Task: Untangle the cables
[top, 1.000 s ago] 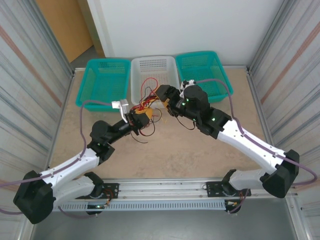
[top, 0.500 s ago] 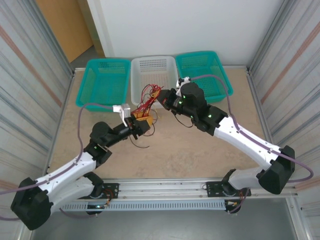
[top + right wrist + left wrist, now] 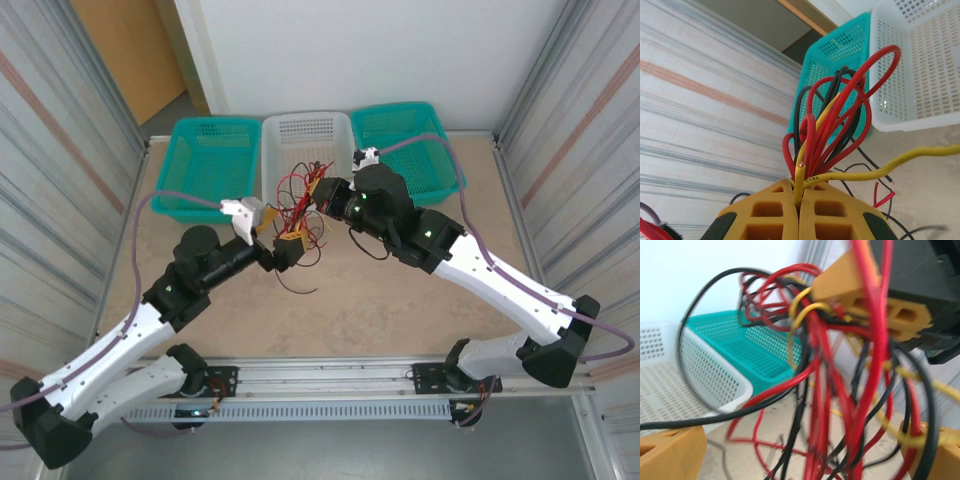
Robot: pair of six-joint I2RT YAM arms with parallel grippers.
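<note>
The cables (image 3: 300, 208) are bunched in a red, yellow and black knot between the two tools, just in front of the white basket (image 3: 306, 140). The right tool (image 3: 322, 193) is closed on the cables. In the right wrist view its yellow pads (image 3: 770, 210) are pressed together, and a yellow cable and red loops come out from between them. The left tool (image 3: 284, 250) is seen just below the knot. In the left wrist view its own pads (image 3: 670, 452) are spread wide apart, with cables hanging between them, so it is open. A black loop is trailed on the worktop (image 3: 380, 310). A teal basket (image 3: 205, 160) is set left of the white one, and a second teal basket (image 3: 402, 135) right of it.
</note>
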